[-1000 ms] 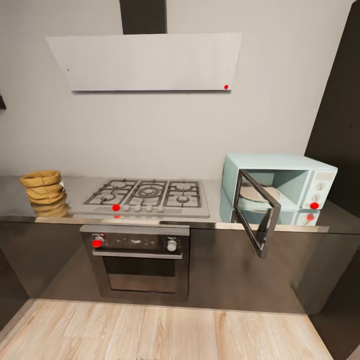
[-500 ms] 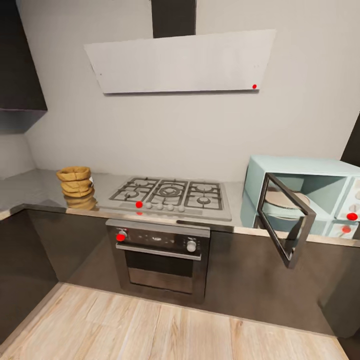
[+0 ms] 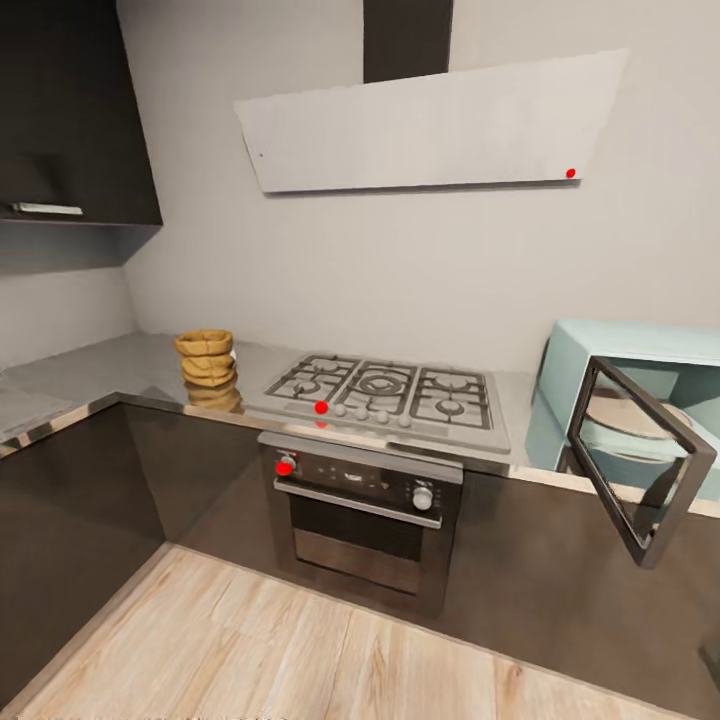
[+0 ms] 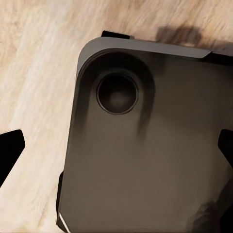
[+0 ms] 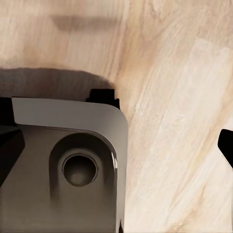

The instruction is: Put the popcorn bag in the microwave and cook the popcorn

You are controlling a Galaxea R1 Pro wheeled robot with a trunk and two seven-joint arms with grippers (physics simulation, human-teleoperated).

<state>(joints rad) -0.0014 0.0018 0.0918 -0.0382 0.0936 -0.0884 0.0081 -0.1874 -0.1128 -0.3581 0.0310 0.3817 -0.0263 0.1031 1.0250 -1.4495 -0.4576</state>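
The golden-brown popcorn bag (image 3: 206, 365) stands upright on the grey countertop (image 3: 110, 368), left of the gas hob. At the far right sits the mint-blue microwave (image 3: 625, 345), its dark glass door (image 3: 640, 462) swung wide open toward me and a pale turntable visible inside. In the left wrist view my left gripper (image 4: 116, 150) hangs open over the robot's dark base, fingertips far apart with nothing between them. The right wrist view shows my right gripper (image 5: 116, 145) open too, above the base's corner and the wooden floor.
The gas hob (image 3: 390, 390) lies between bag and microwave, with the steel oven (image 3: 365, 510) below it and a pale hood (image 3: 420, 125) above. Dark cabinets (image 3: 70, 110) hang at the left over a counter corner. Light wooden floor (image 3: 300, 650) lies before the cabinets.
The whole head view has shifted: the camera turned left, so the bag, hob and microwave slid rightward in the picture. Nothing on the counter has moved.
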